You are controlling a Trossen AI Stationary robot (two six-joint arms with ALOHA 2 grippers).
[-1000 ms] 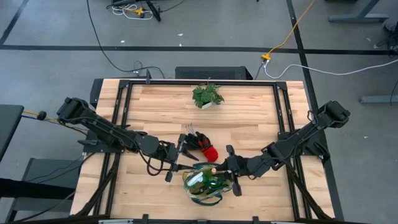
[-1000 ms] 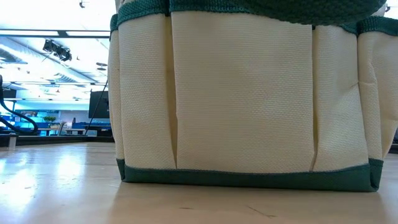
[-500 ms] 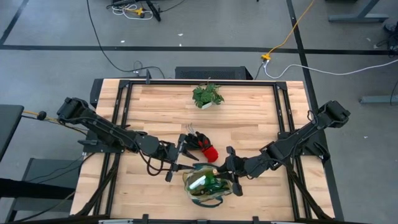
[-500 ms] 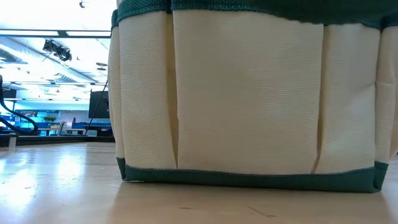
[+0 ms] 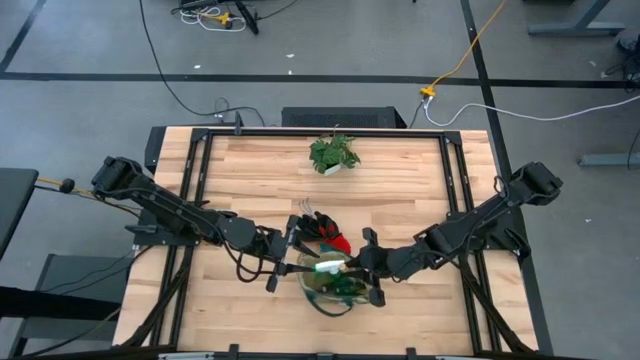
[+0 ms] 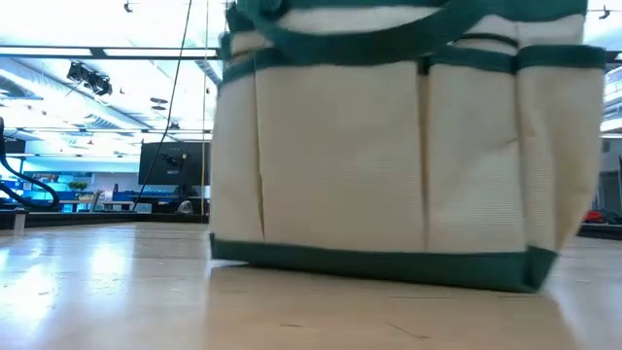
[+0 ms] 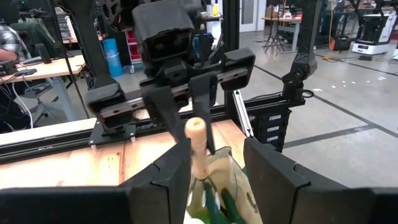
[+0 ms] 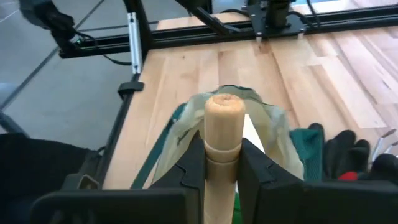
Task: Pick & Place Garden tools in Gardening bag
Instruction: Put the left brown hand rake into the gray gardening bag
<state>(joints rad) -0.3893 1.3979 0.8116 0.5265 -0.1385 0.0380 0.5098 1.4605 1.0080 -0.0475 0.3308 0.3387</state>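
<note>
The right gripper [image 8: 221,163] clamps a wooden tool handle [image 8: 223,134] over the gardening bag [image 5: 330,285]. Beside the bag, the left gripper [image 7: 214,165] gapes, empty, and red-and-black gloves [image 5: 325,230] lie just beyond it.

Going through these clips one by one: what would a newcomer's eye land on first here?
The pale wooden tool handle clamped in the right gripper fingers, poised over the open gardening bag near the table's front edge. The left gripper faces it from the bag's other side, open. The red-and-black gloves lie beside the bag.

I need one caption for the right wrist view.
Right gripper holds a wooden tool handle above the open gardening bag.
</note>
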